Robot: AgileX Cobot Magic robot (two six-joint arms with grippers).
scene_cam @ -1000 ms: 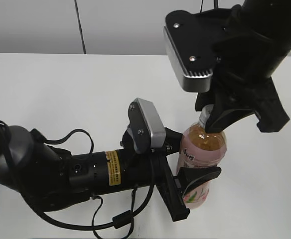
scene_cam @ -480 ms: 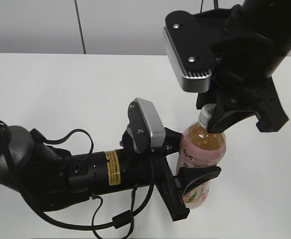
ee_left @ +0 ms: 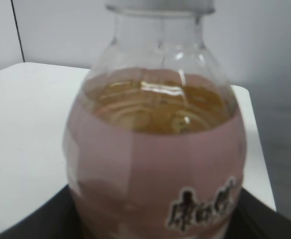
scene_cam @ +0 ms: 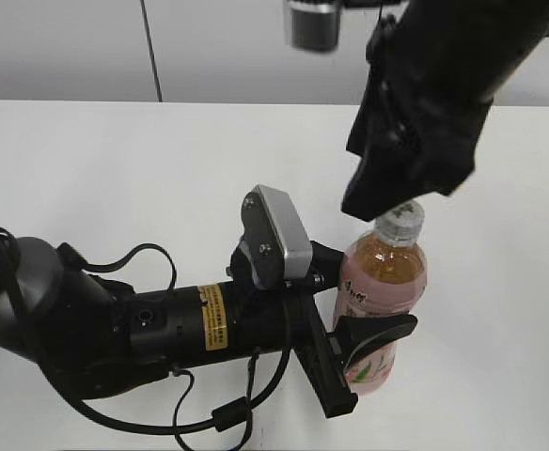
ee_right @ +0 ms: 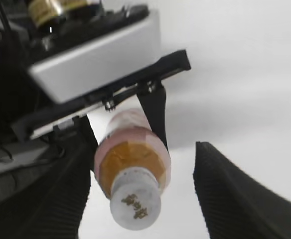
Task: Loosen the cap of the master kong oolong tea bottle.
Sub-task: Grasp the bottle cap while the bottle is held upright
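The master kong oolong tea bottle [scene_cam: 384, 282], amber tea with a pink label, stands upright on the white table [scene_cam: 115, 178]. My left gripper [scene_cam: 361, 324] is shut on its lower body. In the left wrist view the bottle [ee_left: 155, 149] fills the frame, with black jaws at the bottom corners [ee_left: 153, 229]. The white cap [scene_cam: 402, 220] sits on the neck. My right gripper [scene_cam: 399, 183] hangs just above the cap, open. In the right wrist view the cap [ee_right: 135, 206] with its gold logo lies between the spread fingers [ee_right: 143, 196], with a gap on each side.
My left arm [scene_cam: 162, 324] lies along the table at the front left, with cables looped beside it. The table ends at a grey wall [scene_cam: 209, 47] behind. Bare white table lies to the right of the bottle [scene_cam: 500, 310].
My right gripper has let go of the cap, opened, and risen up and to the left. The cap now shows uncovered. The bottle and left gripper have not moved.
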